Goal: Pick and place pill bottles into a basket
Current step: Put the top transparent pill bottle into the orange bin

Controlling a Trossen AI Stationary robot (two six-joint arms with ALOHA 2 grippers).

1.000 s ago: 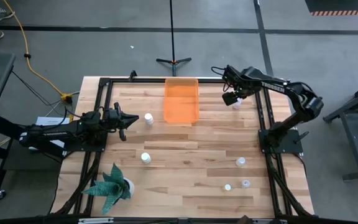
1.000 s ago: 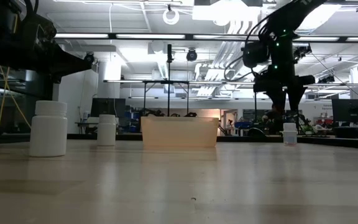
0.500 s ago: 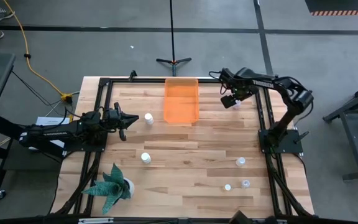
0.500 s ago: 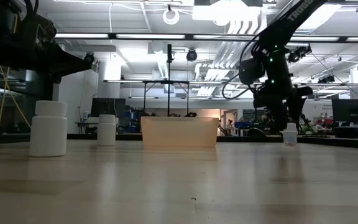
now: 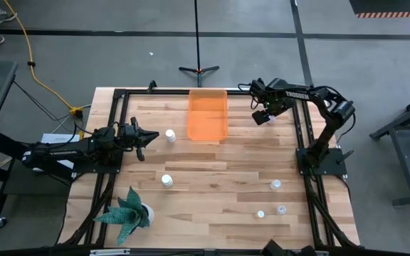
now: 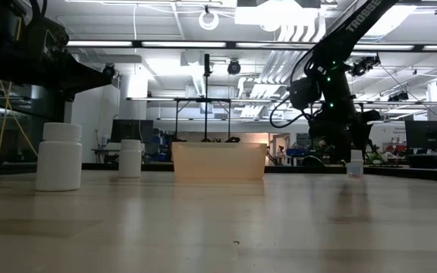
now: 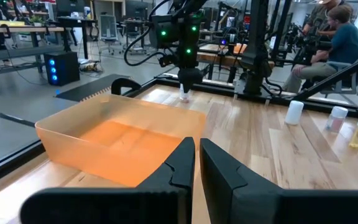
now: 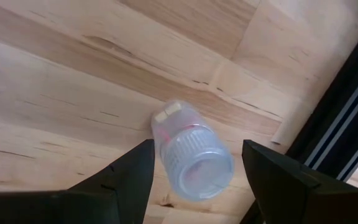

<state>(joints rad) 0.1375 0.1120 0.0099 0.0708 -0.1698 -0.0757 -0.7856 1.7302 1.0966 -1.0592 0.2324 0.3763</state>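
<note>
Pale wood planks lie under a clear, ribbed-cap pill bottle (image 8: 191,158), upright between the right gripper's (image 8: 194,165) spread fingers.

One camera hangs overhead, looking straight down on the whole desk (image 5: 212,163) and both arms. Another sits at desk height, looking level across the wood into the room behind. The left wrist camera looks forward over the basket (image 7: 120,140) toward the far arm; the overhead and low views share that basket. The right wrist camera points down, very near one bottle (image 8: 191,149), probably the one by the desk's frame.
</note>
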